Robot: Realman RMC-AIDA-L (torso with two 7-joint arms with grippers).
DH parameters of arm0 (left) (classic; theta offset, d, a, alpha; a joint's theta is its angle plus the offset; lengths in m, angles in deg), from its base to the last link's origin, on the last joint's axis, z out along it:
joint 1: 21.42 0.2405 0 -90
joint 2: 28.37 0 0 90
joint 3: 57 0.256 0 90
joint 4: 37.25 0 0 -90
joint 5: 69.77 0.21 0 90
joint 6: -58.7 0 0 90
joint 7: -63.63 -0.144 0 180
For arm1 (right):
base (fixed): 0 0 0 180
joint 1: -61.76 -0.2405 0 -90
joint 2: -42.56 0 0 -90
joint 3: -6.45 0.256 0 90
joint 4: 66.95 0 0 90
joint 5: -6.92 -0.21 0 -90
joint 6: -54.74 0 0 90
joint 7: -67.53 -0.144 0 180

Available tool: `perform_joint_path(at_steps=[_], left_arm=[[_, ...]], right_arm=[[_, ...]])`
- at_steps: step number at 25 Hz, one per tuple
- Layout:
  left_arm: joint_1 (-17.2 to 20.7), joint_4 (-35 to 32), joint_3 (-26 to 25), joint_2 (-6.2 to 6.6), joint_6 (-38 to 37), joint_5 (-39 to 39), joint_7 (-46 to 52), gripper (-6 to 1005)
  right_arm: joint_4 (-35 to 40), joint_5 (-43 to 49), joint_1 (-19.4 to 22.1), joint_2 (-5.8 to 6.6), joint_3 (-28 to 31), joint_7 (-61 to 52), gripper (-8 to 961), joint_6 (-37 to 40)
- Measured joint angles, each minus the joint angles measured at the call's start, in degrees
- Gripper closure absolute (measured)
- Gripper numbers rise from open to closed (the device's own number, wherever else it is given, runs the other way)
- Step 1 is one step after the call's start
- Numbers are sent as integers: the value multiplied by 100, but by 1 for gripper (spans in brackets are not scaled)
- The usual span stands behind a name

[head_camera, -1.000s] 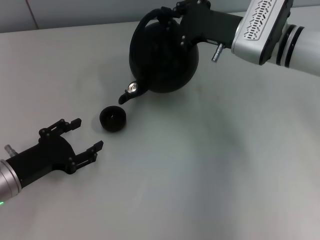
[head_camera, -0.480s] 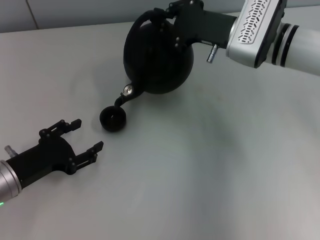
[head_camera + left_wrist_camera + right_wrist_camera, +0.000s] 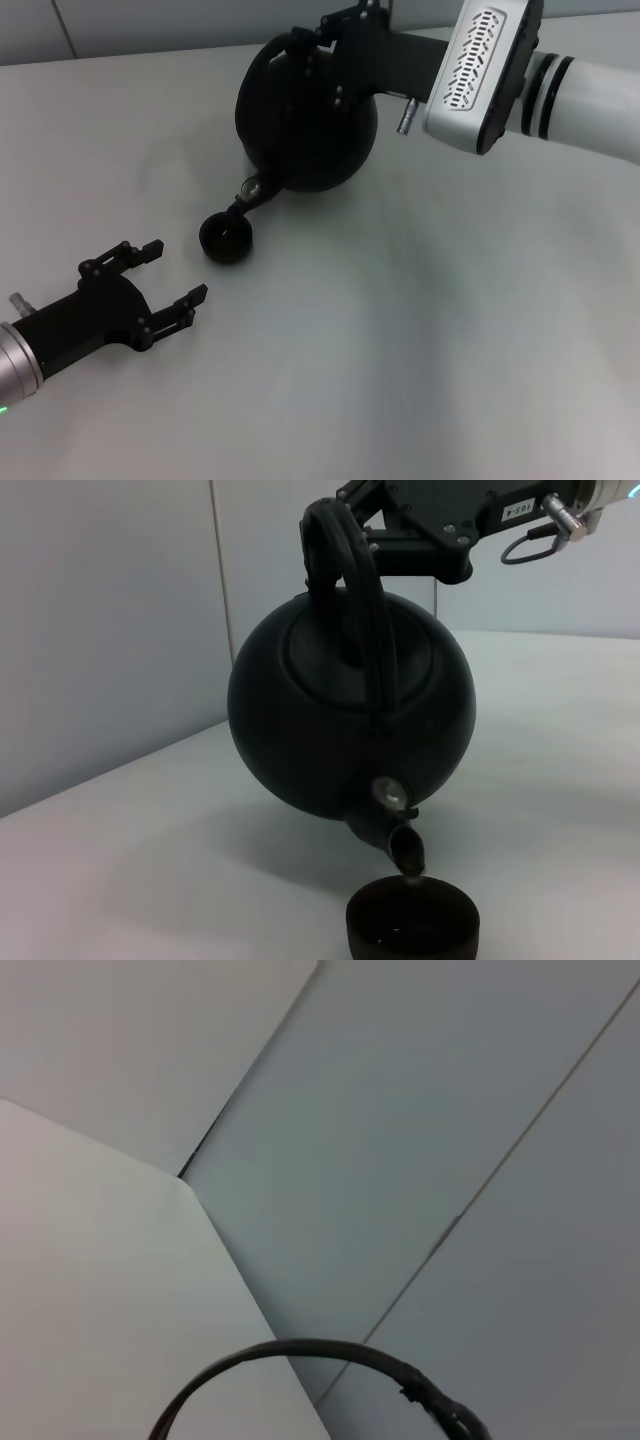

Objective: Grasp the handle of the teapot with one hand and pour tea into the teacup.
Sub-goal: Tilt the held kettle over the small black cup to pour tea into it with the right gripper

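Observation:
The round matte black teapot [image 3: 305,115] hangs tilted in the air, its spout [image 3: 243,203] pointing down just over the small black teacup [image 3: 226,238] on the table. My right gripper [image 3: 335,30] is shut on the arched black handle [image 3: 275,45] at the pot's top. In the left wrist view the teapot [image 3: 350,715] tilts with its spout tip [image 3: 407,854] right above the teacup [image 3: 412,920], and the handle [image 3: 345,590] is held from above. My left gripper [image 3: 160,275] lies open and empty on the table, near the cup's left front.
The grey table [image 3: 450,330] spreads around the cup. A pale wall [image 3: 150,25] runs along its far edge. The right arm's silver-grey wrist [image 3: 480,70] reaches in from the upper right.
The right gripper has moved the teapot left and tilted it further. The spout has dropped from beside the cup to just over its rim. The left arm has not moved.

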Motion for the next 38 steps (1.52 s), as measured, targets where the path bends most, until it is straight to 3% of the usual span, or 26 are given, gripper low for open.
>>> perform_joint_path(at_steps=[22,29,38], left_arm=[[6,-9,0,6,-7,0,9,228],[6,-9,5,9,-6,0,9,228],[6,-9,-2,9,-6,0,8,228]], right_arm=[[437,-20,183,1,-311,11,869,-28],[576,-51,207,0,-599,12,869,-358],[574,-564,280,1,-672,-100,869,-448]])
